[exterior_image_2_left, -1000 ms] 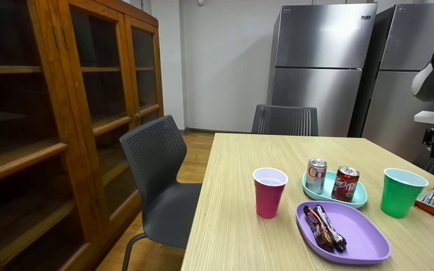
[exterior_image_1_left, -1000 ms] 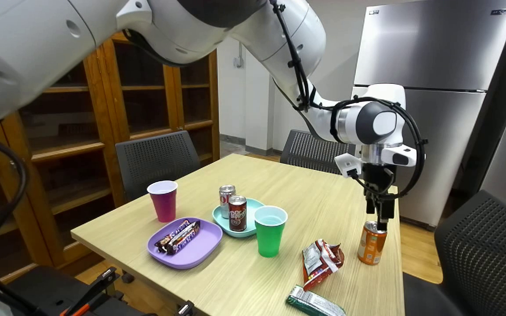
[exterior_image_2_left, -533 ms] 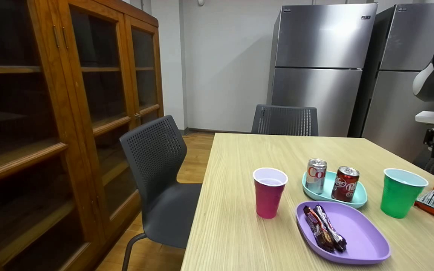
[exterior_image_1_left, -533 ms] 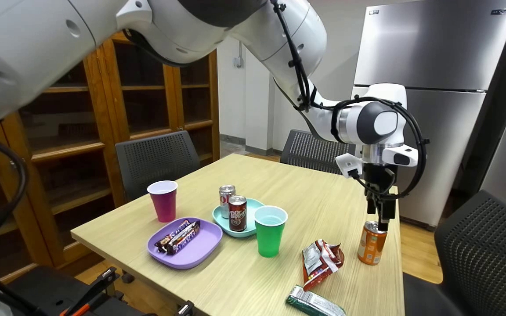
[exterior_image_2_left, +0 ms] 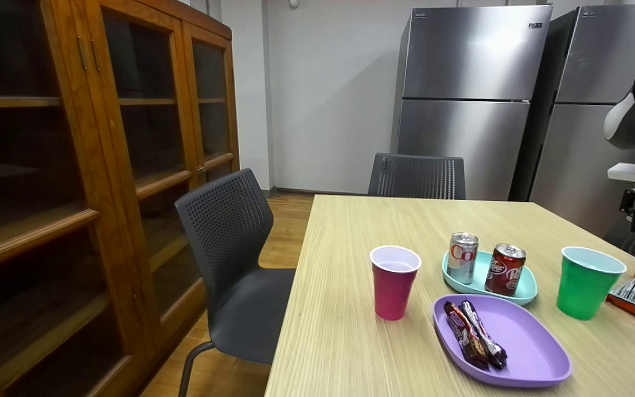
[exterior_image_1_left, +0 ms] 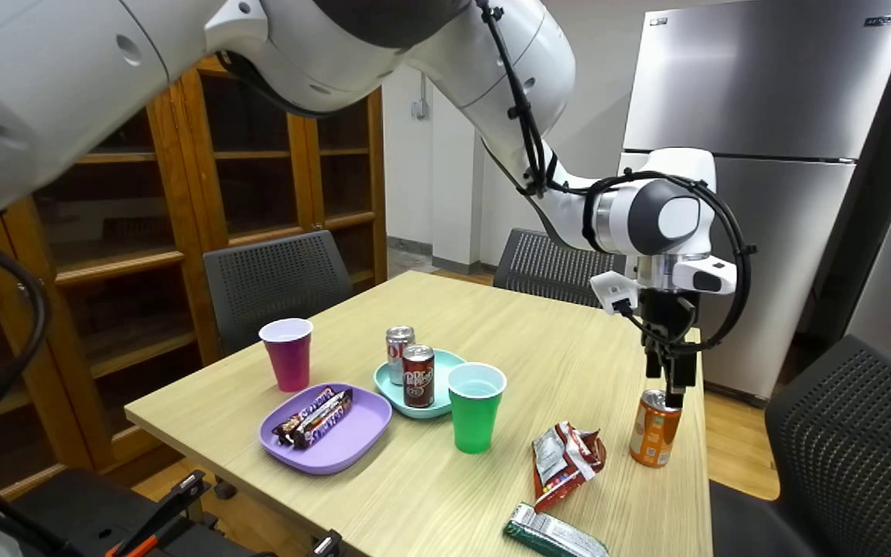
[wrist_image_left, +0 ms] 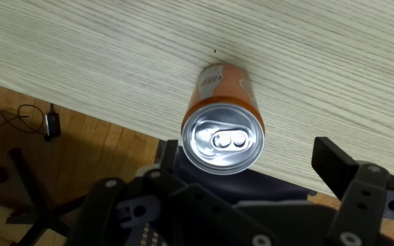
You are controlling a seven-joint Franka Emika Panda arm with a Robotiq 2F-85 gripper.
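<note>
While its silver lid (wrist_image_left: 223,139) gleams, the orange can (exterior_image_1_left: 654,432) stands upright.

Exterior views share the table (exterior_image_1_left: 561,340); wrist's faces downward.

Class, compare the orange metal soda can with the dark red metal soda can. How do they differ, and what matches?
The orange metal soda can stands directly on the pale wood-grain table, while the dark red metal soda can stands on a turquoise plate.

The open black gripper is close to the orange can, whereas the dark red can is away from it.

Both are upright and silver-topped.
</note>
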